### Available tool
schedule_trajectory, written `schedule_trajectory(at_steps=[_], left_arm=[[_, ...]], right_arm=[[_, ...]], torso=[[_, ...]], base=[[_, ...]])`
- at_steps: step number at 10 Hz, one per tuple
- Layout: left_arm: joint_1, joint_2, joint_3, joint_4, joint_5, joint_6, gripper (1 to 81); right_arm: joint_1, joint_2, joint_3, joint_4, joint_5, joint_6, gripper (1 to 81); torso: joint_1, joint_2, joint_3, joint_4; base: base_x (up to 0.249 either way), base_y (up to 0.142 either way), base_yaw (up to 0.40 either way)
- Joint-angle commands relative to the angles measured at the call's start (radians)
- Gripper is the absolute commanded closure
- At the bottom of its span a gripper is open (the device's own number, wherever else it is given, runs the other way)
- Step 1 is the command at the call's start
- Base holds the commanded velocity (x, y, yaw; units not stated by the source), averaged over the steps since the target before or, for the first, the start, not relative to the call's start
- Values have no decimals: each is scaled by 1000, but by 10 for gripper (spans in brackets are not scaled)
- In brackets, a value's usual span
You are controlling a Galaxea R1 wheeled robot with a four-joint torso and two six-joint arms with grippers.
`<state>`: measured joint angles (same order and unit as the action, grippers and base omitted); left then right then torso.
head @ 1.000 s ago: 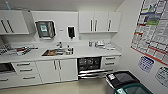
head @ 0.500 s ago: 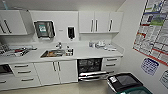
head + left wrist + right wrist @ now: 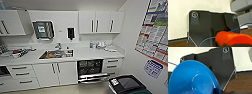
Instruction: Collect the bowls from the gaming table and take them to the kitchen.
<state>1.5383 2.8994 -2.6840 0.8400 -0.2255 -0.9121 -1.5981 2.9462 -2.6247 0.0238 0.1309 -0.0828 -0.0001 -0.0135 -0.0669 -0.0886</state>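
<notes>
The kitchen (image 3: 60,45) is evenly and brightly lit, with no hard shadows; the white countertop (image 3: 87,53) and cabinet fronts look washed out and soft; the steel sink (image 3: 56,54) shows dull reflections; the whole head view is blurred, and the wall poster (image 3: 155,32) at its edge leans and stretches; in the right wrist view a blue bowl (image 3: 193,79) carries pale glare streaks, close and unsharp; in the left wrist view an orange object (image 3: 233,38) is out of focus.

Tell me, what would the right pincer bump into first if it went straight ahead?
Probably the blue bowl, which sits right in front of it, maybe already held. Past that shows a black panel, but depth is hard to judge.
</notes>
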Motion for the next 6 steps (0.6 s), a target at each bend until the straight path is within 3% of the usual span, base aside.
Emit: schedule_trajectory(at_steps=[1, 6], left_arm=[[-37, -17, 0, -13, 29, 4, 811], [-37, -18, 0, -12, 29, 6, 811]], right_arm=[[29, -2, 9, -10, -54, -3, 811], [28, -2, 8, -10, -53, -3, 811]], torso=[[0, 0, 0, 0], [0, 0, 0, 0]], base=[[109, 0, 0], [110, 0, 0]])
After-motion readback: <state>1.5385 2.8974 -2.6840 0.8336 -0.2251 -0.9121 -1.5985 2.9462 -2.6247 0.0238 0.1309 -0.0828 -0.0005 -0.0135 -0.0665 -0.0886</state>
